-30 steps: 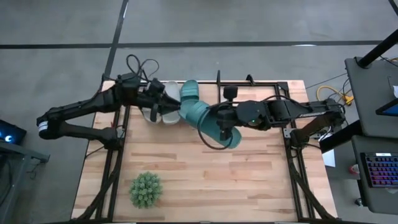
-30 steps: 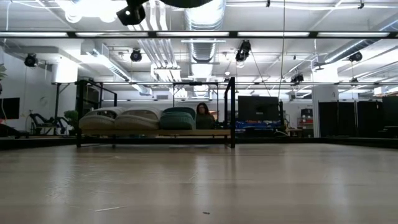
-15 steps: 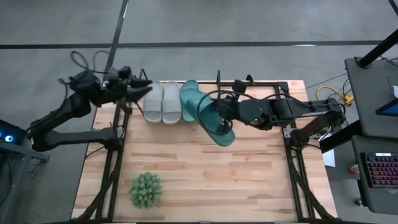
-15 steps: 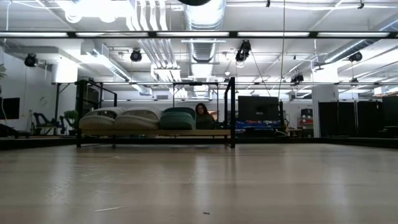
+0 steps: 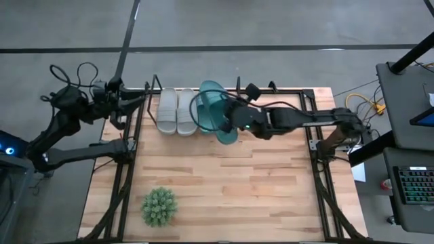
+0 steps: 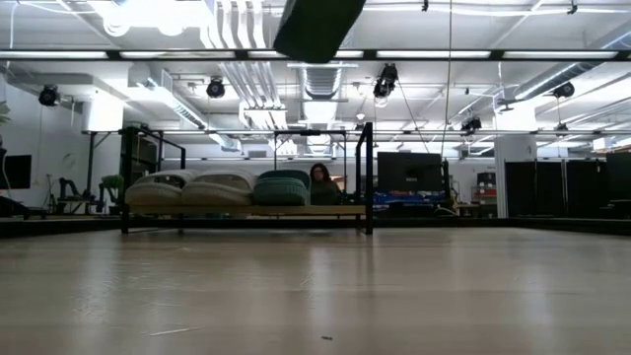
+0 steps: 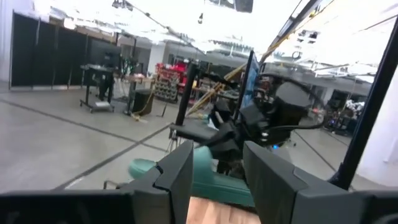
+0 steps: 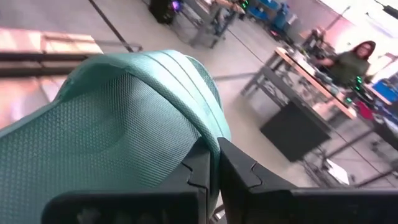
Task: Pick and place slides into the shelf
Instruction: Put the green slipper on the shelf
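Two light grey slides (image 5: 175,111) and one teal slide (image 5: 205,97) lie side by side on the shelf (image 5: 239,85) at the table's far edge. The low view shows them lined up on the shelf's board (image 6: 246,209). My right gripper (image 5: 234,119) is shut on the second teal slide (image 5: 218,116) and holds it in the air just right of the shelved teal one. My left gripper (image 5: 139,102) is open and hangs over the table's far left corner, touching nothing. Its wrist view looks toward the teal slide (image 7: 217,183) and the right arm. My right gripper pinches the teal slide by a thin edge beside its ribbed strap (image 8: 210,138), held between the two fingers (image 8: 199,168). The slide is lifted clear of the table and tilted. Its textured footbed (image 8: 118,137) faces the wrist camera.
A small spiky green plant (image 5: 159,207) stands near the table's near left corner. Black frame rails (image 5: 126,173) run along the left and right sides. The shelf has a bare stretch (image 6: 340,209) to the right of the shelved teal slide. A person (image 8: 354,62) sits at a desk in the room behind.
My left gripper has drawn back from the grey slides, which stay on the shelf, toward the table's left edge. My right gripper has carried the teal slide toward the far edge and the shelf, turning it as it went.
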